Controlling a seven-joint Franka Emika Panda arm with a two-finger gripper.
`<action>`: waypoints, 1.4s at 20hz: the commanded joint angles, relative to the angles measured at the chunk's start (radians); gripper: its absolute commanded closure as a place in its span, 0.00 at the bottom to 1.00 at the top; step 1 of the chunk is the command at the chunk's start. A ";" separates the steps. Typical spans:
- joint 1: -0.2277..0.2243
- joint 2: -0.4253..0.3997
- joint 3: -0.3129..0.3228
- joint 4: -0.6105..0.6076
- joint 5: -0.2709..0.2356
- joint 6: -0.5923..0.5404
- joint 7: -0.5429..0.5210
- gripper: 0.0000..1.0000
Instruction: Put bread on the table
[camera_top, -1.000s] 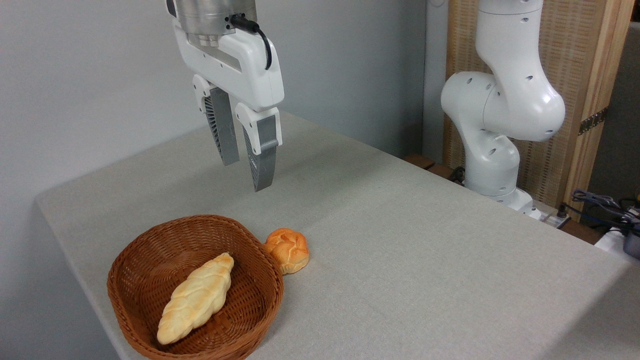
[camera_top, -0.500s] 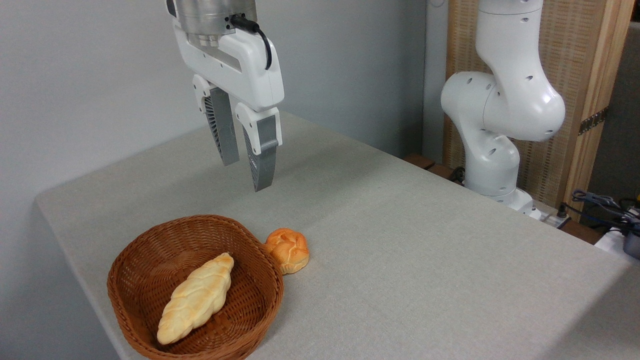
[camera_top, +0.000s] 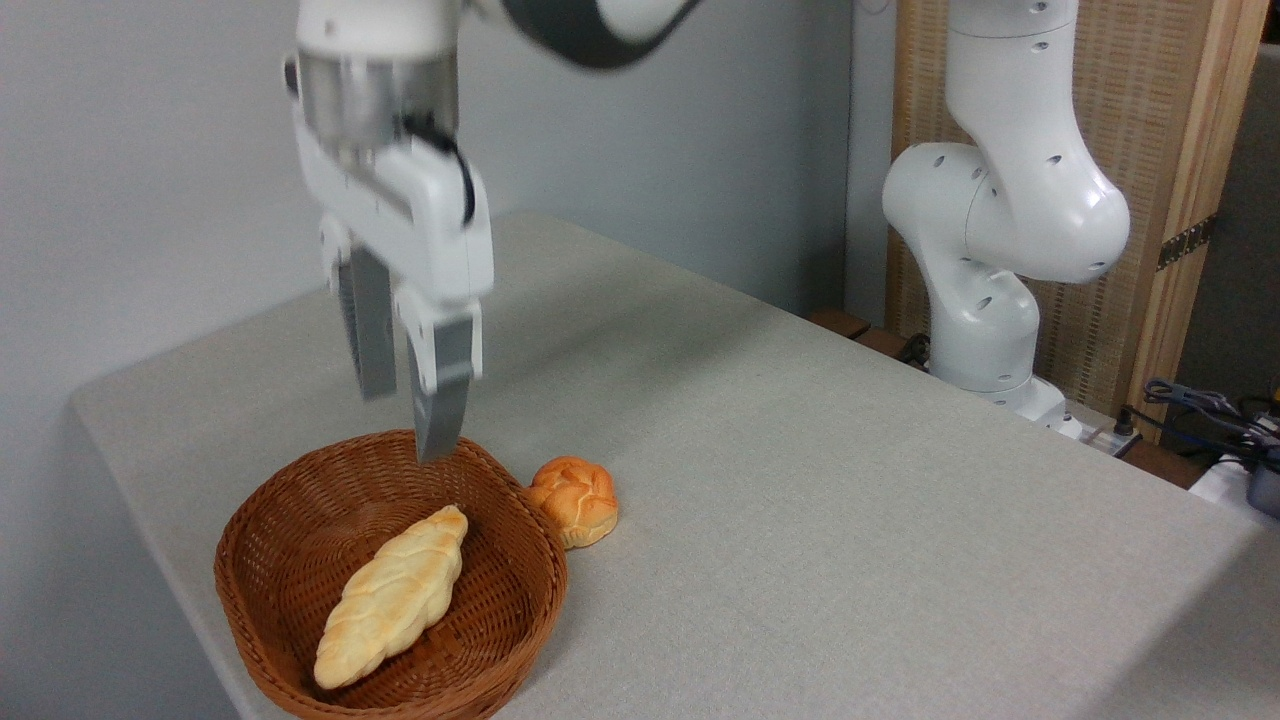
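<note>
My gripper (camera_top: 408, 420) hangs fully open above the basket (camera_top: 300, 520) rim, bread (camera_top: 392, 597) lying diagonally inside; risk: fingers too narrow for the loaf or clipping wicker.

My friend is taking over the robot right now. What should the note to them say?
Gripper: open, empty, hanging above the back rim of the wicker basket, touching nothing.
Braided bread: lying in the basket, untouched.
Small round bun: on the table, right beside the basket's rim. It is not the one to move.
Done: nothing yet; the bread is not grasped.
Left: lower onto the loaf, close on it, lift it out, and set it on a bare part of the table.
</note>
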 joint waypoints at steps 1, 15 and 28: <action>-0.027 0.089 0.004 -0.024 -0.012 0.111 -0.244 0.00; -0.039 0.174 0.002 -0.119 0.001 0.248 -0.538 0.00; -0.037 0.183 -0.017 -0.165 -0.001 0.320 -0.437 0.63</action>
